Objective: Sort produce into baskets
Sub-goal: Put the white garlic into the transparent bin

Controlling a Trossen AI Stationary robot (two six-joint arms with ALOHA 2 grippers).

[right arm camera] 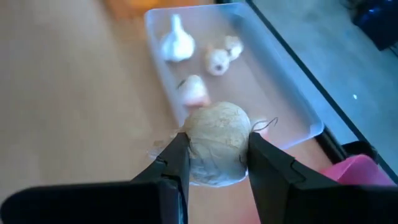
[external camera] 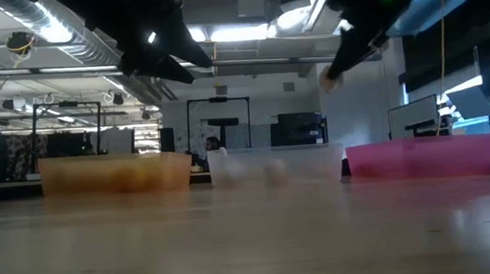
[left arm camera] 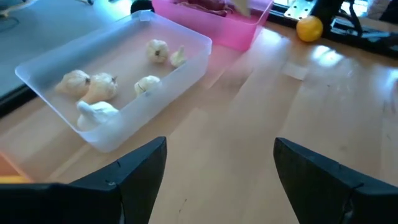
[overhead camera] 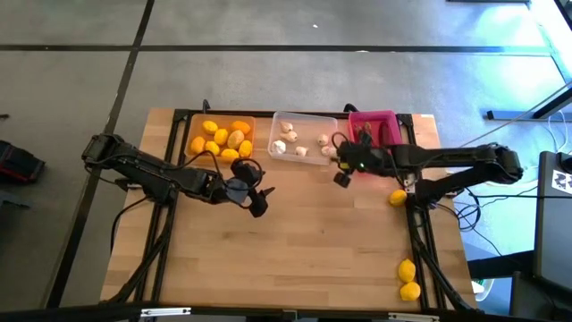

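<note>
Three baskets stand in a row at the table's far edge. The orange basket [overhead camera: 223,136] holds several lemons, the clear basket [overhead camera: 302,134] several garlic bulbs [left arm camera: 99,87], and the pink basket [overhead camera: 374,127] dark red pieces [left arm camera: 205,5]. My right gripper [right arm camera: 217,155] hangs above the table by the clear basket's near right corner, shut on a garlic bulb [right arm camera: 217,140]. My left gripper [overhead camera: 259,199] hovers open near the table's middle, in front of the orange basket, with nothing between its fingers [left arm camera: 143,168]. My right gripper pinches the garlic bulb between its two fingers, one on each opposite side of the bulb's round body [right arm camera: 198,146]. The fingers slant downward to the left. The bulb is lifted clear of the table, its papery skin and a thin root thread showing.
One loose lemon [overhead camera: 398,198] lies on the table near the right arm's base. Two more lemons [overhead camera: 408,279] lie near the front right corner. The wide wooden middle and near part of the table [overhead camera: 295,259] is bare.
</note>
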